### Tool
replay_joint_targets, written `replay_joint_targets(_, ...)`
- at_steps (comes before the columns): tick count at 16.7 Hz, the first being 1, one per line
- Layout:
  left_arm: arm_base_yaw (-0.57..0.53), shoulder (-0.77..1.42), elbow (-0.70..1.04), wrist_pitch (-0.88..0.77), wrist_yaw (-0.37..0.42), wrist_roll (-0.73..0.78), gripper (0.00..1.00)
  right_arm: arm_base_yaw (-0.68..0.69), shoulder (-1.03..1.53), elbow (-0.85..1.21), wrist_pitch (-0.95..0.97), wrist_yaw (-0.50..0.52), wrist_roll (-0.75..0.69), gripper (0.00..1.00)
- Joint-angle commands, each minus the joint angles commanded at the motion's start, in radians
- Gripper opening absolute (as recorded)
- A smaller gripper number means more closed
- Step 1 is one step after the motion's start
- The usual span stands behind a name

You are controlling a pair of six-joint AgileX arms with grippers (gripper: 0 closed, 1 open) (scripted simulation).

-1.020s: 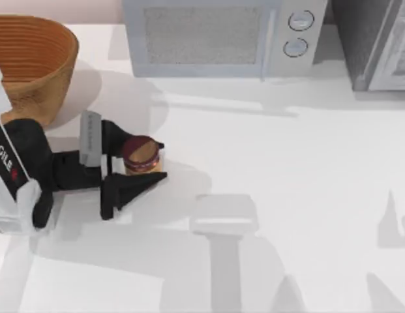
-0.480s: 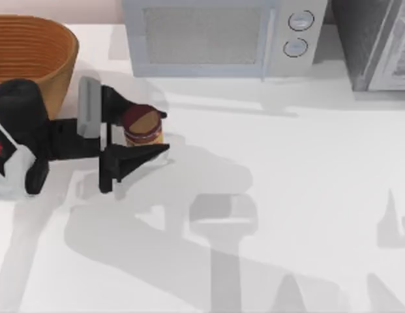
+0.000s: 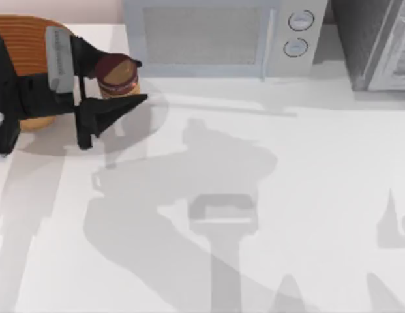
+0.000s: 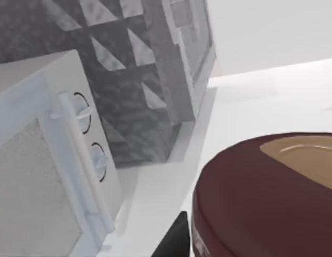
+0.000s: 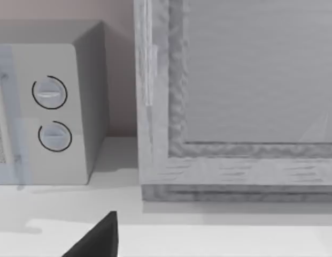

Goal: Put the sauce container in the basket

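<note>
Left gripper (image 3: pixel 117 81): I have it clamped on the jar (image 3: pixel 116 74), lifted near the bench's far-left corner.
Basket (image 3: pixel 26 42): just beside.
Care: centre the jar over the basket before releasing.

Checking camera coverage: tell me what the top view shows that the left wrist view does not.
Top view alone: the basket at the table's far left and the left end effector shut on the jar. Left wrist view alone: a close look at the jar's maroon lid. Both share the jar and the microwave with its two dials.
</note>
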Motion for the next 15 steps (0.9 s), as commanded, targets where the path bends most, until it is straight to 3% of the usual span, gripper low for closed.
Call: replay_joint_targets(15,0.318,-0.130,0.162,-0.318,-0.054,-0.100,0.00,0.000,0.000,0.000,0.000,0.000,0.000,1.00)
